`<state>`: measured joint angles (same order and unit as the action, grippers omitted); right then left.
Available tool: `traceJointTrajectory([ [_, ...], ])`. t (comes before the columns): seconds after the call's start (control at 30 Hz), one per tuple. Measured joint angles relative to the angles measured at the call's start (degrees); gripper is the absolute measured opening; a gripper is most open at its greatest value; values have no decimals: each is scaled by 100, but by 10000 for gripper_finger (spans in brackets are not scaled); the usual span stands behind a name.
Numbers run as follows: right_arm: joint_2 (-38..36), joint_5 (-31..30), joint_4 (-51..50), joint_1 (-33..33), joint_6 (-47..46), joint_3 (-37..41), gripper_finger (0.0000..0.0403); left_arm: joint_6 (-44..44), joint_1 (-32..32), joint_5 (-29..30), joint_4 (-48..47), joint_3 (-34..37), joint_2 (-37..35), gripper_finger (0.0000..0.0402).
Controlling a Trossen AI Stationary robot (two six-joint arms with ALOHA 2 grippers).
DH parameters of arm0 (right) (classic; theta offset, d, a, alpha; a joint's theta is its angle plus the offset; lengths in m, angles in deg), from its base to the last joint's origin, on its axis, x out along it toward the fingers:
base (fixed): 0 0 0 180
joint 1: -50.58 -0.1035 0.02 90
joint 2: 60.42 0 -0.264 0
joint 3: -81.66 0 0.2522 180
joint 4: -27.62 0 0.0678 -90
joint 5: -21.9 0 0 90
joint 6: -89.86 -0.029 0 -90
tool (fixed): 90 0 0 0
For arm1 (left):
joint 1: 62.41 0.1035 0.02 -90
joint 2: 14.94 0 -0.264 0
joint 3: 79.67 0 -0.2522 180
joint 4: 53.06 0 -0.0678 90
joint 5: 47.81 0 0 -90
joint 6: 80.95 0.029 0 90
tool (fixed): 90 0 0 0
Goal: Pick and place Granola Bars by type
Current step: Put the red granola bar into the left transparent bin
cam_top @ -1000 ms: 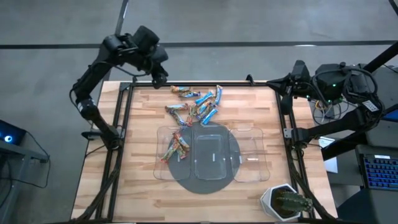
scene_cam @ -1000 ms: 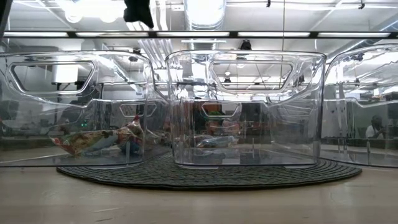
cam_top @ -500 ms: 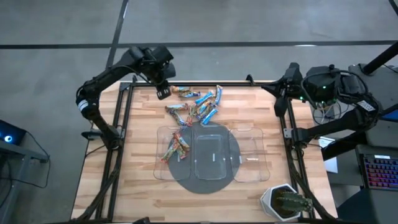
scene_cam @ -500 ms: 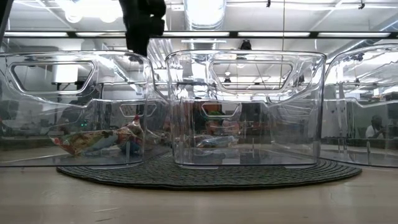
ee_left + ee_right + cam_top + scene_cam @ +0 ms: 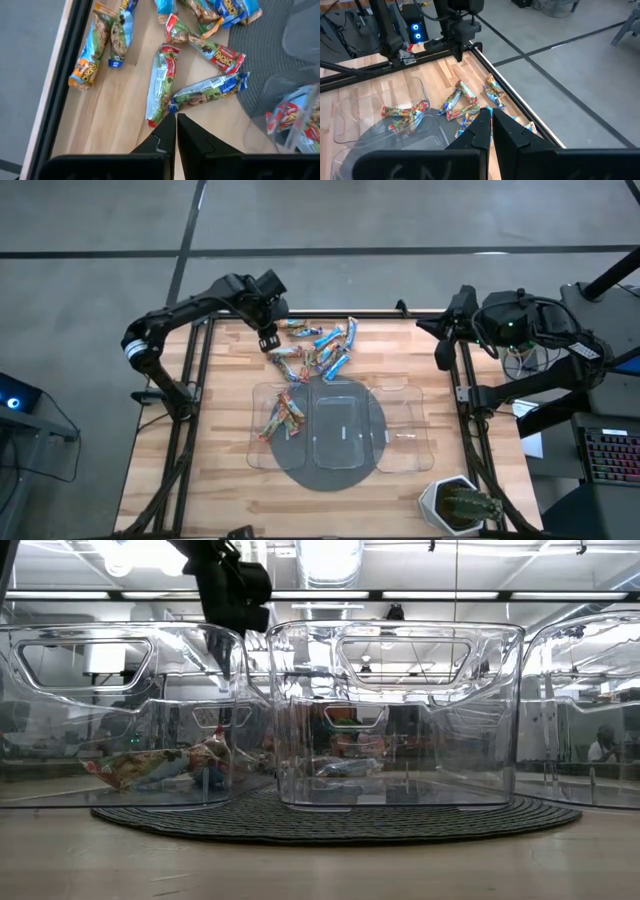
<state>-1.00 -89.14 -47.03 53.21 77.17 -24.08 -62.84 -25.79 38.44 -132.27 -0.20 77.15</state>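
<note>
The left gripper [image 5: 266, 338] hangs with its fingers pressed together and nothing between them, above the far left part of the table [image 5: 230, 480], just beside the loose heap of Granola Bars [image 5: 318, 350]. From its own wrist camera the closed fingertips [image 5: 175, 131] point at a red-ended bar [image 5: 162, 82] lying on the wood and touching a blue bar [image 5: 210, 91] at an angle; this view alone gives wrapper print, where "CHEWY" can be read on the blue bars, though smaller text is too fine to make out. The high view shows what the wrist cannot: three clear trays [image 5: 338, 428] in a row on a dark round mat [image 5: 300, 470], the left tray [image 5: 272, 420] holding a few red-multicoloured bars, and a potted plant [image 5: 460, 505] at the near right corner. The low view looks through the tray walls [image 5: 395, 720] and shows those bars [image 5: 160, 768] lying on the left tray's floor. The right gripper [image 5: 442, 352] waits, clenched and empty, above the table's far right part.
</note>
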Motion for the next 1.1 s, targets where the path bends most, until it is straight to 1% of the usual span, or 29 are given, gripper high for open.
traceJointTrajectory([
  [0.3,-5,0,23,0,-45,0,8,13,0,-21,610,570,0,0],
  [0.4,-5,0,26,0,-44,0,8,134,0,-169,703,686,7,0],
  [0.53,-5,0,26,0,-44,0,8,340,-4,-186,989,812,7,0],
  [0.63,-5,0,28,0,-44,0,8,471,-4,-188,1233,848,7,0],
  [0.87,-2,0,33,2,-44,0,8,920,-2,-192,1452,849,7,0],
  [1.1,-2,-2,35,1,-44,0,8,923,0,-319,1461,849,105,0],
])
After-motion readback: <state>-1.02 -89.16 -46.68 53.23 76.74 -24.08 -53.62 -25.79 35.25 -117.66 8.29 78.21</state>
